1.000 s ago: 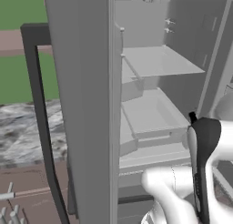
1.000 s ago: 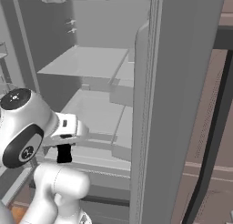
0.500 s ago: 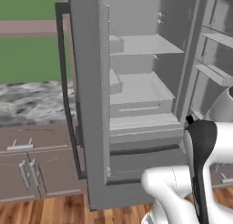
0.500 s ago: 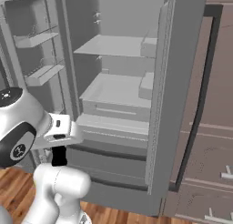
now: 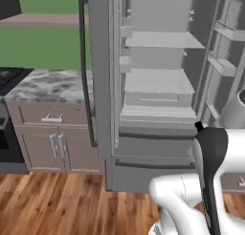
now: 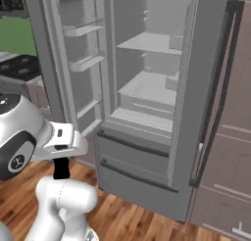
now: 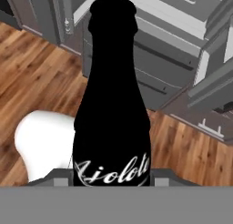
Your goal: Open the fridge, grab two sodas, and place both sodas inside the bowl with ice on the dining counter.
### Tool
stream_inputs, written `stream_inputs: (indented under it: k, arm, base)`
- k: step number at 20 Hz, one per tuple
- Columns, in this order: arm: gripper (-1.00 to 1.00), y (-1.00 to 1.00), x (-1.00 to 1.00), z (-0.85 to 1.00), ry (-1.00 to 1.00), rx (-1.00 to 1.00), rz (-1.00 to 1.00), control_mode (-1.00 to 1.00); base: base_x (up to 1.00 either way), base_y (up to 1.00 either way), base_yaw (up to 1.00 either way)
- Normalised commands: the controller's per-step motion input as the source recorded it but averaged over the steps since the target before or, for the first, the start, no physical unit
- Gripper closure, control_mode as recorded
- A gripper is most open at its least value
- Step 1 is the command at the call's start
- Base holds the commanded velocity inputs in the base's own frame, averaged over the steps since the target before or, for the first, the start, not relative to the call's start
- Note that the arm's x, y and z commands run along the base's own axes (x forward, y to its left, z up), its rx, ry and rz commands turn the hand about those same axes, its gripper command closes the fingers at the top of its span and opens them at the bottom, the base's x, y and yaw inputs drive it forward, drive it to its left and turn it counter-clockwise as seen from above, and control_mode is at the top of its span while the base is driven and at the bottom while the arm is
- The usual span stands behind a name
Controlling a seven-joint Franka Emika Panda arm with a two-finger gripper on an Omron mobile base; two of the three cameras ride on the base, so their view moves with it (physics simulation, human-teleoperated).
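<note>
One black soda (image 7: pixel 112 104) upright right before the claw, grip unclear, arm folded low before the open fridge (image 5: pixel 158 86).

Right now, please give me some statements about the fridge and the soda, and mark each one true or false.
1. Both upper doors of the fridge stand open. True.
2. A black soda bottle stands upright close before the hand camera. True.
3. The fridge shelves hold several bottles. False: the shelves that show look bare.
4. The bottom drawers of the fridge are pulled out. False: they are shut.
5. The floor before the fridge is white tile. False: it is brown wood planks.
6. A marbled worktop lies beside the fridge. True.
</note>
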Motion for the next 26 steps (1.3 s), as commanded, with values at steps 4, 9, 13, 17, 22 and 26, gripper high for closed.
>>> stream_inputs:
  k: [4, 9, 13, 17, 22, 26]
  arm:
    - [1.00, 0.00, 0.00, 0.00, 0.00, 0.00, 0.00, 1.00]
    - [1.00, 0.00, 0.00, 0.00, 0.00, 0.00, 0.00, 1.00]
    - [1.00, 0.00, 0.00, 0.00, 0.00, 0.00, 0.00, 1.00]
    - [1.00, 0.00, 0.00, 0.00, 0.00, 0.00, 0.00, 1.00]
    - [1.00, 0.00, 0.00, 0.00, 0.00, 0.00, 0.00, 1.00]
    - [1.00, 0.00, 0.00, 0.00, 0.00, 0.00, 0.00, 1.00]
  base:
    - [-0.59, -0.68, 0.43]
    - [-0.72, -0.64, 0.42]
    - [-0.91, -0.37, 0.37]
    - [-0.96, -0.23, 0.35]
    - [-0.91, -0.03, 0.36]
    - [-0.86, 0.10, 0.38]
